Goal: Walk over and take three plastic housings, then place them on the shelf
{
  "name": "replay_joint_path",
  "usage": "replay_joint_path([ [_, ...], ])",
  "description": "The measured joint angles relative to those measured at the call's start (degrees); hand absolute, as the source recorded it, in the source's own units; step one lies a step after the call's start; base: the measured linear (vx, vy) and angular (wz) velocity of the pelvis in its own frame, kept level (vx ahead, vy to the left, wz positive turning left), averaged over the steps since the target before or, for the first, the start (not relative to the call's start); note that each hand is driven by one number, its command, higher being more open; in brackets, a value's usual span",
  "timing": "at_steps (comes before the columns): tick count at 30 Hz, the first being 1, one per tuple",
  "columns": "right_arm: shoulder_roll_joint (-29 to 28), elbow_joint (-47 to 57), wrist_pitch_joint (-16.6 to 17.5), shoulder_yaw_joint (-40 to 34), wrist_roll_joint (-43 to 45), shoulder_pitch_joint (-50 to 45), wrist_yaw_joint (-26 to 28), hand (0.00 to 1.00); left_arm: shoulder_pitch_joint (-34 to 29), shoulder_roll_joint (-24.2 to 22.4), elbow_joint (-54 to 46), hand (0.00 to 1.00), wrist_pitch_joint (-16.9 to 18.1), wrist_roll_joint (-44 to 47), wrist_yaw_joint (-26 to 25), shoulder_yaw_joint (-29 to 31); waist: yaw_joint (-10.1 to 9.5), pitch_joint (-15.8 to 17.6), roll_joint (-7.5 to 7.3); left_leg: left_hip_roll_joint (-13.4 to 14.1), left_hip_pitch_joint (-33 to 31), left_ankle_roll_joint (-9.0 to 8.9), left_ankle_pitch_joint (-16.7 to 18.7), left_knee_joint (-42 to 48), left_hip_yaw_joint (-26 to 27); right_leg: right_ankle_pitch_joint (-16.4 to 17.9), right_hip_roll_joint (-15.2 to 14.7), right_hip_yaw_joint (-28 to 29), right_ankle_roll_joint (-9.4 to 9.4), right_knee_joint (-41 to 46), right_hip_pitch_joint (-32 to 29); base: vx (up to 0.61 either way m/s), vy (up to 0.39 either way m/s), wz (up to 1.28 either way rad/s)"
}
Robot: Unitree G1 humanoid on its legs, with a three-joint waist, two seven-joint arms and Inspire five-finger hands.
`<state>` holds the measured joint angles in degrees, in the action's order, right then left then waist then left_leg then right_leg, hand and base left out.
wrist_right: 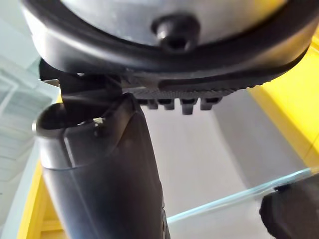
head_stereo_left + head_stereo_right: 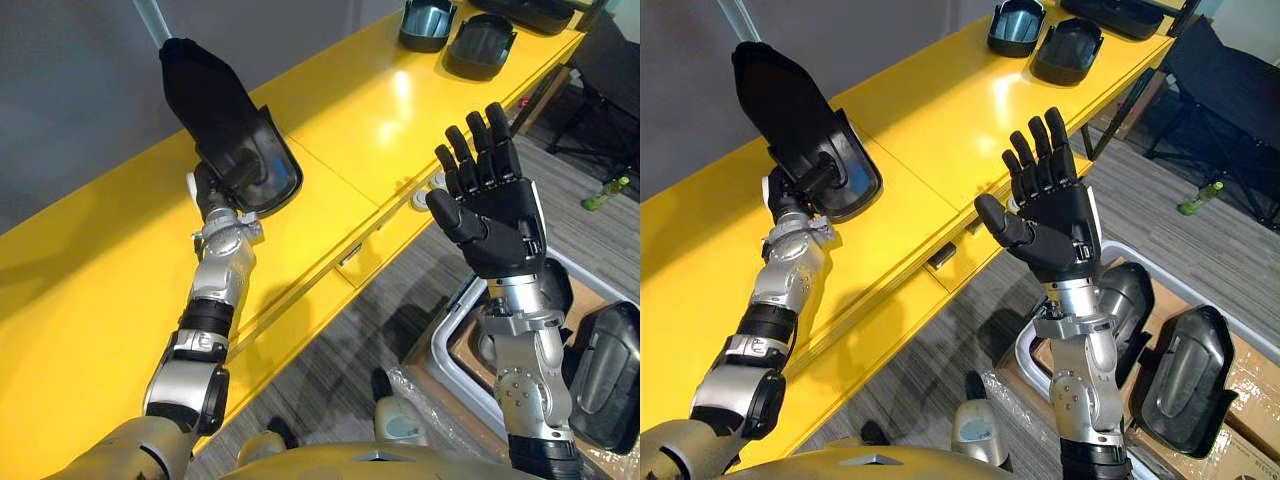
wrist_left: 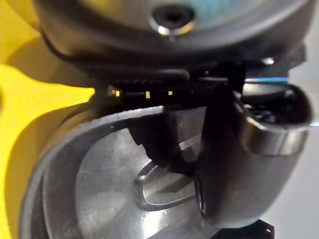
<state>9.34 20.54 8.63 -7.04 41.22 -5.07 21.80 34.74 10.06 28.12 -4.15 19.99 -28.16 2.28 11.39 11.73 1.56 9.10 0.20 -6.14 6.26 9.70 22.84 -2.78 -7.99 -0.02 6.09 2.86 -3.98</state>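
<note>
- My left hand (image 2: 222,185) grips one black plastic housing (image 2: 270,170). The thumb is hooked into its hollow side and the fingers are behind the shell, so the rim gives me a firm pinch.
- The held housing is up over the yellow shelf (image 2: 100,290), hollow side facing me, towards the shelf's back edge. I can't tell if it touches the surface.
- I judge it's tilted on edge because the wrist is bent up. It doesn't need laying flat before I let go.
- My right hand (image 2: 495,215) is raised off the shelf's front edge, palm facing me, fingers straight and spread, holding nothing. I'd say it's parked clear of the left arm.
- Two housings (image 2: 428,25) sit side by side at the shelf's far right end, hollow side up. They look like the ones already placed, so this would be the third.
- Spare housings (image 2: 1185,375) stand in the bin (image 2: 445,345) on the floor, below the right hand. That's likely the pick-up source.
- Risk: with only the thumb inside, the shell could slip as I let go.
</note>
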Motion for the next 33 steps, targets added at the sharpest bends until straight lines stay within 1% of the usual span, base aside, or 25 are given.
replay_joint_path([
  [4,0.0,0.0,0.0,0.2,0.0,0.6,0.0,1.00,0.9,0.2,0.7,1.00,-0.9,-0.1,2.1,0.4,-0.07,0.8,0.71,0.0,0.0,0.08,-0.1,0.0,-0.2,0.0,0.0,-0.2,0.02,0.0,0.2,-0.01,0.000,0.01],
  [8,0.0,0.0,0.0,1.1,0.0,0.7,-0.1,1.00,0.7,1.7,0.6,1.00,-1.1,-0.2,4.9,-0.6,-0.08,2.1,1.33,0.0,0.3,0.08,-0.3,0.0,-1.0,0.0,-0.1,-1.1,0.05,0.0,1.0,-0.04,0.000,0.08],
  [12,0.0,0.0,0.0,2.0,0.0,1.0,-0.1,1.00,0.4,1.9,0.4,1.00,-1.2,-0.1,5.2,-1.5,-0.27,2.2,1.40,0.1,0.3,0.07,-0.6,0.0,-1.3,0.0,0.0,-1.4,0.06,0.0,1.1,-0.01,0.000,0.04],
  [18,0.0,0.0,0.1,4.6,-0.1,1.1,-0.5,1.00,-0.9,1.8,-0.6,1.00,-1.2,0.0,3.2,-1.5,-0.23,2.2,1.39,0.1,0.3,0.19,-0.8,-0.1,-1.5,-0.1,0.0,-1.6,0.28,0.0,1.2,-0.01,0.001,0.00],
  [27,-0.5,0.0,0.8,6.5,-0.4,0.7,-1.3,1.00,-1.3,0.6,-1.7,1.00,-0.5,0.0,-3.6,-1.4,-0.02,2.2,1.39,0.0,0.7,0.05,-1.9,-1.6,-1.8,-0.3,0.2,-1.9,0.64,-0.3,1.3,-0.01,-0.001,0.01],
  [30,-0.8,0.0,1.2,6.5,-6.9,-0.4,-4.1,1.00,-2.0,-1.0,-2.1,1.00,1.5,-0.1,-6.1,-1.2,-0.02,2.2,1.37,0.0,1.5,-0.01,-2.1,-2.2,-1.9,-0.5,0.2,-2.2,0.92,-1.1,2.4,0.00,0.001,0.02],
  [32,-0.7,-0.1,1.4,6.5,-14.9,-1.1,-7.4,1.00,-4.5,-1.9,-6.1,1.00,2.0,0.2,-6.4,-0.8,-0.01,2.2,1.36,0.0,1.4,-0.02,-2.1,-2.2,-2.0,-0.6,0.2,-2.4,0.94,-1.2,2.4,0.00,0.002,0.04],
  [33,-0.7,-0.2,1.4,6.5,-16.5,-1.1,-8.1,1.00,-5.4,-2.3,-7.4,1.00,2.0,0.2,-6.3,-0.7,-0.05,2.2,1.36,0.0,1.4,-0.02,-2.1,-2.2,-2.1,-0.6,0.2,-2.4,0.94,-1.2,2.4,0.00,0.004,0.05],
])
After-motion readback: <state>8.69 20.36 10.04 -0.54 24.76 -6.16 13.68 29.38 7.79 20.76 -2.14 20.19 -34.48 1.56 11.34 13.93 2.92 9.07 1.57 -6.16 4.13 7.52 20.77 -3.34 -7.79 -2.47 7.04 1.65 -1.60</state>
